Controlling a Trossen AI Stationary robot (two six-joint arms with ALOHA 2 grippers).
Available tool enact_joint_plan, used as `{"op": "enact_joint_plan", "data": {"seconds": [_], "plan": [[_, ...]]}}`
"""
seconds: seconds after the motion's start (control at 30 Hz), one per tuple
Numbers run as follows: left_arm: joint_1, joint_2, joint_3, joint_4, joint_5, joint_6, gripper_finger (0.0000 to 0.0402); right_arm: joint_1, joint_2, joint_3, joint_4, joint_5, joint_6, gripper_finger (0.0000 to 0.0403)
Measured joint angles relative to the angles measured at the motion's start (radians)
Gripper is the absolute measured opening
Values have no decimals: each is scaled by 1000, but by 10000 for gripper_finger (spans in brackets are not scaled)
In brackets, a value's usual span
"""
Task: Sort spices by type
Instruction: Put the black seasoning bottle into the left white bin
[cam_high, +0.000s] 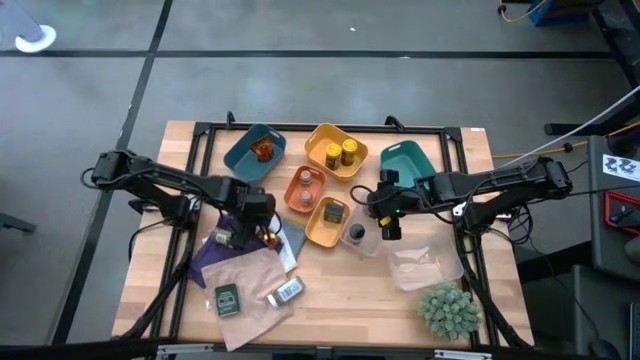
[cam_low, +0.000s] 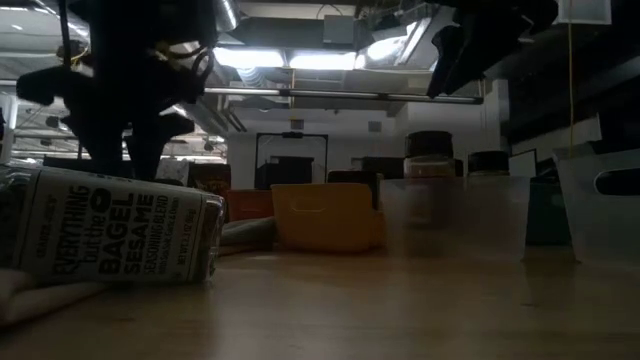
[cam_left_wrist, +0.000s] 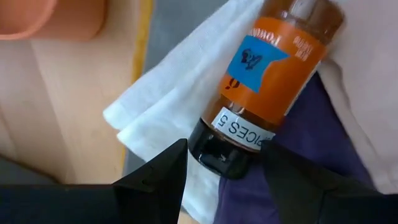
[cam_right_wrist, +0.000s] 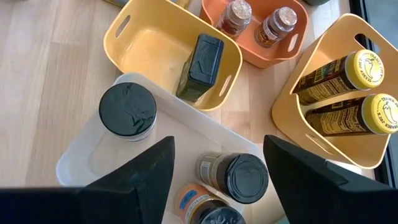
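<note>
An amber-orange spice jar (cam_left_wrist: 273, 68) with a blue label lies on its side on a white cloth (cam_left_wrist: 168, 106) and a purple cloth (cam_left_wrist: 323, 155). My left gripper (cam_left_wrist: 225, 149) is open and points down, with one finger on each side of the jar's dark cap (cam_left_wrist: 221, 155); I see no touch. In the high view it stands at the table's left middle (cam_high: 258, 225). My right gripper (cam_right_wrist: 217, 146) hangs open above a clear tray (cam_right_wrist: 81, 162) that holds dark-lidded jars (cam_right_wrist: 127, 112), right of centre (cam_high: 388, 215).
Trays stand at the back: blue (cam_high: 240, 155), yellow with two yellow jars (cam_high: 335, 150), teal (cam_high: 408, 160), orange with two grey-lidded jars (cam_high: 303, 190), and yellow with a dark packet (cam_high: 328, 220). A green packet (cam_high: 228, 298) and a white-labelled jar (cam_high: 287, 290) lie near the front. A plant (cam_high: 448, 310) stands front right.
</note>
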Motion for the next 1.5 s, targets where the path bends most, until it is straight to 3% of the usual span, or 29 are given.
{"op": "enact_joint_plan", "data": {"seconds": [0.47, 0.7, 0.93, 1.2, 1.5], "plan": [[0, -4, -124, 198, 30, 54, 187, 0, 0, 0, 0, 0, 1, 246], [0, -2, -129, 206, 30, -54, 189, 0, 0, 0, 0, -26, 2, 246], [1, 2, -133, 237, 26, -217, 217, 0, 0, 0, 0, -26, 2, 246], [3, 34, -135, 253, 21, -236, 228, 0, 0, 0, 0, -27, 1, 246], [3, 62, -127, 253, 31, -243, 190, 0, 0, -1, 59, -39, 1, 246]]}}
